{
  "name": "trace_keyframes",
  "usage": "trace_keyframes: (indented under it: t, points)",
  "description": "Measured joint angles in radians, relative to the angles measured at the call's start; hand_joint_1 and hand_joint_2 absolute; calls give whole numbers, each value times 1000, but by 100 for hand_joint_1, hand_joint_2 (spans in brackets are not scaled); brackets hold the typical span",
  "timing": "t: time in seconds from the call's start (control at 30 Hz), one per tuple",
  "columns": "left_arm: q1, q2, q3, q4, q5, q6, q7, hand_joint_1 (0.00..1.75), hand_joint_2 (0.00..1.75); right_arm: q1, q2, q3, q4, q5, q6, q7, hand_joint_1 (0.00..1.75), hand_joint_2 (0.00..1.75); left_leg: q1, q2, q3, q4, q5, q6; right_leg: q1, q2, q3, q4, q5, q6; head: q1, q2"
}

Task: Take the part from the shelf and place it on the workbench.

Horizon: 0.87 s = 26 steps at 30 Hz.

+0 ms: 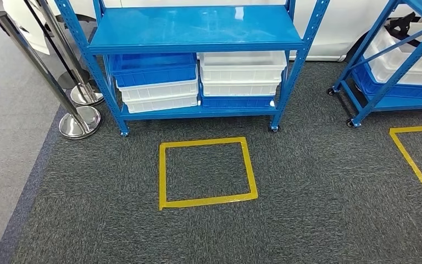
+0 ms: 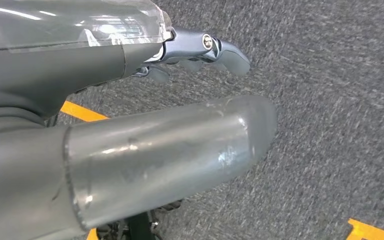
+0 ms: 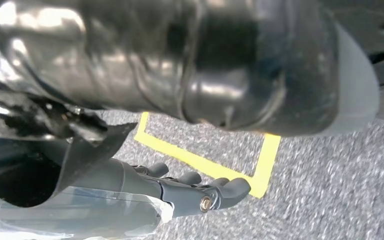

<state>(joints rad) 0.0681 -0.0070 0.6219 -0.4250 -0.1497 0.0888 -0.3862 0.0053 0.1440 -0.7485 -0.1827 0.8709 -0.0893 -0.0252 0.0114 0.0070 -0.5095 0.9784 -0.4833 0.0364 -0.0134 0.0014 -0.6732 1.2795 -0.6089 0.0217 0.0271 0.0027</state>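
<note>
Left hand (image 2: 170, 150) hangs over grey carpet (image 1: 318, 187), thick thumb in front, dark fingers (image 2: 215, 50) stretched out straight and apart, nothing held. Right hand (image 3: 195, 192) also hangs above the carpet, fingers (image 3: 230, 189) extended and a bit spread, nothing in them, a corner of yellow tape (image 3: 265, 160) just beyond the fingertips. Head view, near to far: yellow tape square (image 1: 207, 172) on the carpet, part of a second tape square (image 1: 412, 157) at right edge. Behind it a blue shelf (image 1: 195, 27) on casters, top board bare, lower board carrying stacked bins: blue bin (image 1: 154, 69) over white bins (image 1: 156, 96) on the left, white bins (image 1: 242, 71) over a blue bin (image 1: 236, 102) on the right. Cannot tell where the part is; the bins' insides are hidden. Second blue shelf (image 1: 395, 55) with bins at far right. Chrome barrier posts (image 1: 79, 121) stand left of the shelf.
</note>
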Motion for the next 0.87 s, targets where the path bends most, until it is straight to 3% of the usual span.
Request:
trace_keyframes:
  t: [0.03,0.07,0.13,0.17,0.23,0.27,0.33,0.4,0.5,0.53,0.57,0.6,0.67,0.73,0.8,0.87]
  points:
    - [0,-2,7,0,-8,-2,1,0,0,1,0,-1,0,0,0,0,0,0,0,0,3,0,-3,-1,-1,0,-15,21,1,1,0,0]
    - [0,-5,14,0,-16,-4,0,0,0,2,0,-1,0,0,2,1,0,0,0,-1,8,1,-7,-3,-1,0,-10,3,23,1,0,0]
    - [0,-8,29,0,-32,-11,-5,0,0,5,0,-3,0,0,7,2,0,0,1,-2,21,1,-18,-10,-2,-1,42,-120,101,-4,0,0]
    - [-1,-9,38,1,-41,-16,-9,0,0,7,0,-4,0,0,10,3,0,0,0,-3,27,2,-24,-15,0,-1,68,-181,118,-9,0,0]
    - [-7,-9,55,3,-61,-22,-18,0,0,7,0,-6,0,0,13,4,0,0,-2,-2,33,5,-35,-29,5,-2,92,-239,116,-24,0,0]
    - [-10,-10,65,6,-72,-23,-22,0,0,7,0,-7,0,0,13,4,0,0,-3,-2,37,10,-36,-36,6,-2,94,-241,106,-34,0,0]
    - [-17,-10,81,12,-93,-24,-29,0,0,8,1,-8,0,1,14,6,0,0,-1,-2,41,32,-40,-48,3,-2,111,-246,116,-52,0,0]
    - [-23,-10,95,20,-107,-25,-35,0,0,10,1,-9,0,1,13,7,0,0,1,-2,6,103,-61,-55,2,-4,131,-249,109,-65,0,0]
    - [-26,-10,110,32,-118,-27,-40,0,0,10,1,-12,0,1,12,8,0,0,2,-2,-119,282,-134,-62,5,-3,149,-249,90,-73,-1,0]
    - [-25,-11,114,35,-120,-27,-41,0,0,11,2,-13,0,1,12,8,0,0,2,-2,-150,309,-149,-61,6,-1,159,-249,80,-74,-1,0]
    - [-24,-11,118,38,-123,-28,-41,0,0,12,2,-15,0,1,12,9,0,0,1,-2,-166,304,-148,-59,8,0,170,-250,70,-73,0,0]
    - [-23,-11,122,41,-127,-30,-41,0,0,13,2,-16,0,1,12,9,0,0,0,-2,-167,266,-126,-54,10,0,185,-250,59,-73,0,0]
    - [-20,-10,130,45,-139,-34,-42,0,0,17,4,-18,1,2,12,11,0,0,-7,-3,-150,149,-25,-35,13,0,213,-250,33,-70,0,0]
    - [-17,-9,140,49,-150,-37,-42,0,0,16,7,-19,2,2,12,11,0,0,-17,-3,-131,81,40,-21,13,3,237,-254,9,-59,0,0]
    - [-19,-9,148,51,-156,-38,-42,0,0,12,8,-19,2,2,12,12,0,0,-20,-4,-106,64,32,-12,12,4,256,-246,13,-44,-1,0]
    - [-23,-9,150,51,-158,-38,-43,0,0,9,8,-19,2,3,12,12,0,0,-17,-7,-76,45,27,-3,11,2,256,-209,36,-34,-1,0]
